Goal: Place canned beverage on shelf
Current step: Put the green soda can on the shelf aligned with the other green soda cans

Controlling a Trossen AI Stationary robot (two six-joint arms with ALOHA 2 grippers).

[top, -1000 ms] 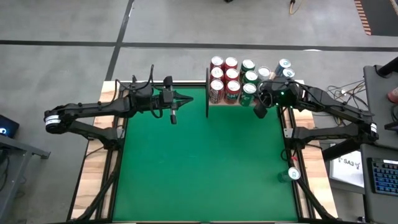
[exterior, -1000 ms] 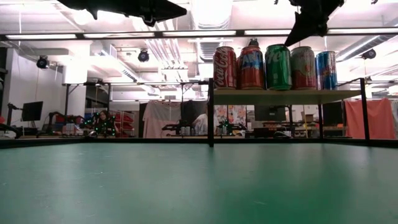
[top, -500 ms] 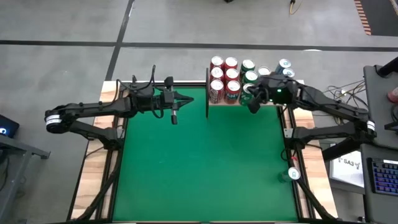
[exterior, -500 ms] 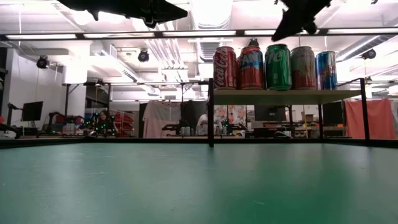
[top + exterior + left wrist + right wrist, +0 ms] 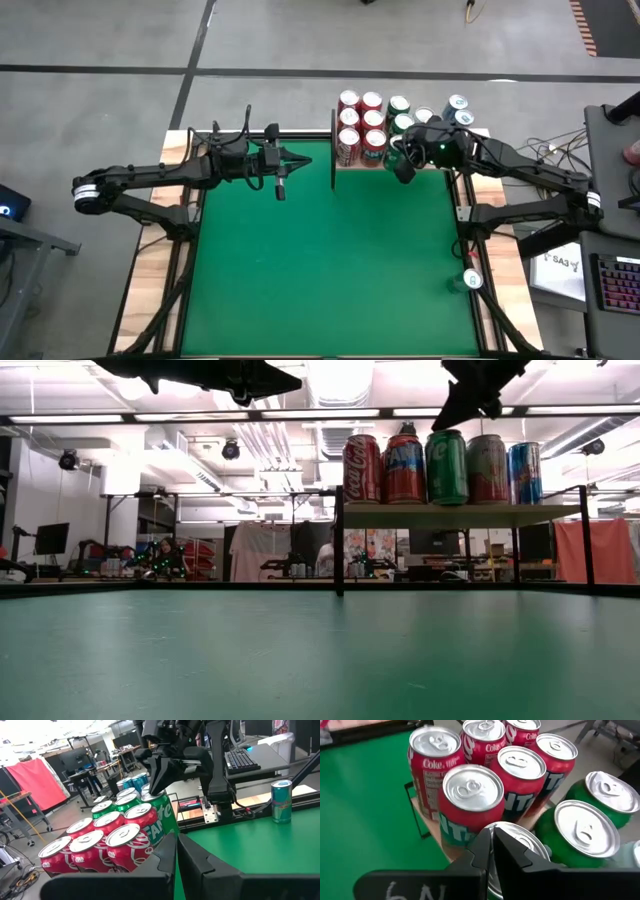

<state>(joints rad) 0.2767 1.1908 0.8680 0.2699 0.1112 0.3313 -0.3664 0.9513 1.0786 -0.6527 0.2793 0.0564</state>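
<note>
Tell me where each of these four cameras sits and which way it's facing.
High view: overhead, straight down on the table; both arms show.
Low view: tabletop height, level toward the shelf; the arms hang in from above.
Left wrist view: behind the shut left gripper, facing the cans.
Right wrist view: behind the shut right gripper, above the cans.
All four share the cans on the shelf.

The green felt tabletop [image 5: 320, 260] fills the middle of the high view. Off its edge at about four o'clock lie a keyboard [image 5: 615, 285] and a white sheet of paper [image 5: 560, 268]. At nine o'clock sits a small blue-lit screen [image 5: 8, 205], perhaps a tablet. In the low view, a red cloth [image 5: 610, 550] hangs at three o'clock and a dark monitor [image 5: 50, 538] stands at nine.
</note>
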